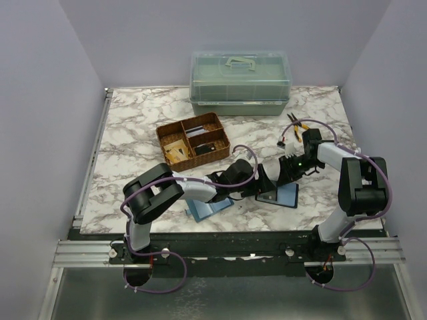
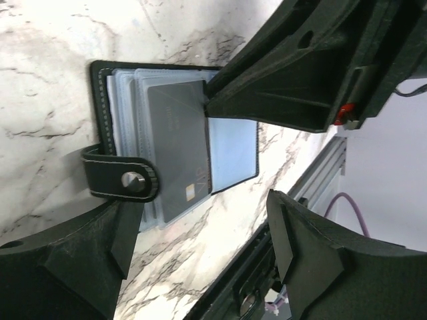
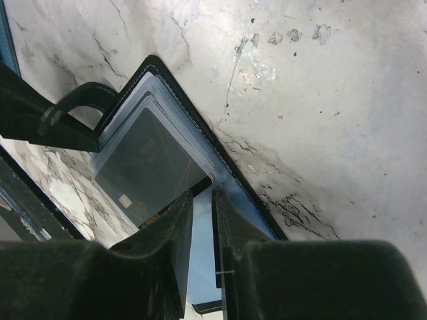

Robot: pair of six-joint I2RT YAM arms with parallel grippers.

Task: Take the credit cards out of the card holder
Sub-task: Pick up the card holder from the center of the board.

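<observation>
1. Lying open on the marble bench (image 2: 53,67), the card holder (image 2: 233,150) sits right beneath both pincers, with its blue-grey inside facing up.
2. The left pincer (image 2: 203,217) hangs over the holder with its jaws spread wide and grips nothing.
3. In its wrist view, one left finger shows just past the snap tab (image 2: 123,177) and the other shows beyond the holder's far flap.
4. The right pincer (image 3: 200,197) reaches in from the opposite side, facing the left one across the holder.
5. Its jaws are drawn almost together, with only a slim slit between them.
6. Its tips sit at the corner of a dark grey card (image 2: 177,147) lying in the clear sleeves, where the card meets the bare inner flap.
7. Neither wrist view shows whether those tips pinch the card or a sleeve, or merely press down on them.
8. The snap tab curls up off the holder on the side away from the right pincer.
9. A light-blue folder (image 1: 207,208) lies on the bench behind the left pincer, beside that arm's forearm.
</observation>
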